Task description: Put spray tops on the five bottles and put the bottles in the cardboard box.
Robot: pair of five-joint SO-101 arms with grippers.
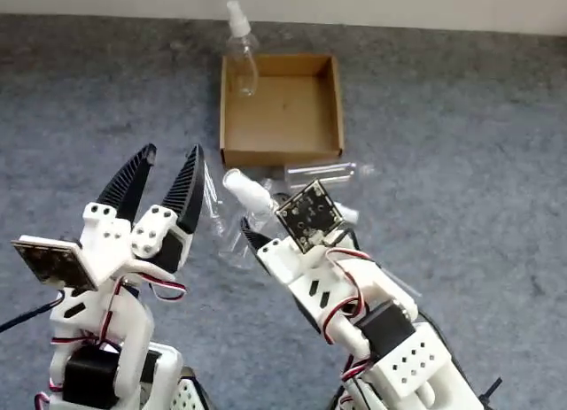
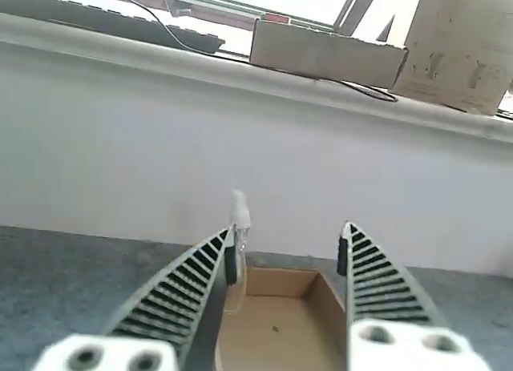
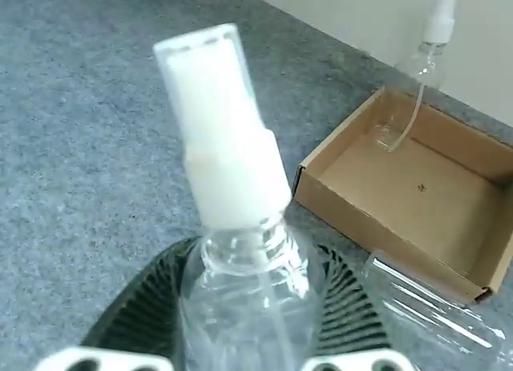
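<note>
Clear bottle (image 3: 244, 307) with a white spray top (image 3: 224, 139) is pinched in the right gripper (image 3: 255, 255) at centre of the high view, long axis diagonal, top pointing up-left toward the cardboard box (image 1: 292, 109). Second capped bottle (image 1: 241, 60) stands upright in the box's upper-left corner, and a third bottle (image 1: 323, 173) lies crosswise just below the box, between it and the held one. Lower left, the left gripper (image 1: 173, 150) is partly open and holds nothing.

Brown cardboard box (image 1: 292, 118) sat on speckled grey carpet (image 1: 461, 118). At its far corner, the standing bottle (image 1: 244, 73) was clear, white-topped. Near the box, the left gripper (image 1: 173, 153) showed black ribbed fingers (image 1: 133, 181), white body; the held bottle (image 3: 240, 307) in the right gripper (image 3: 252, 263) was clear, white-capped too.
</note>
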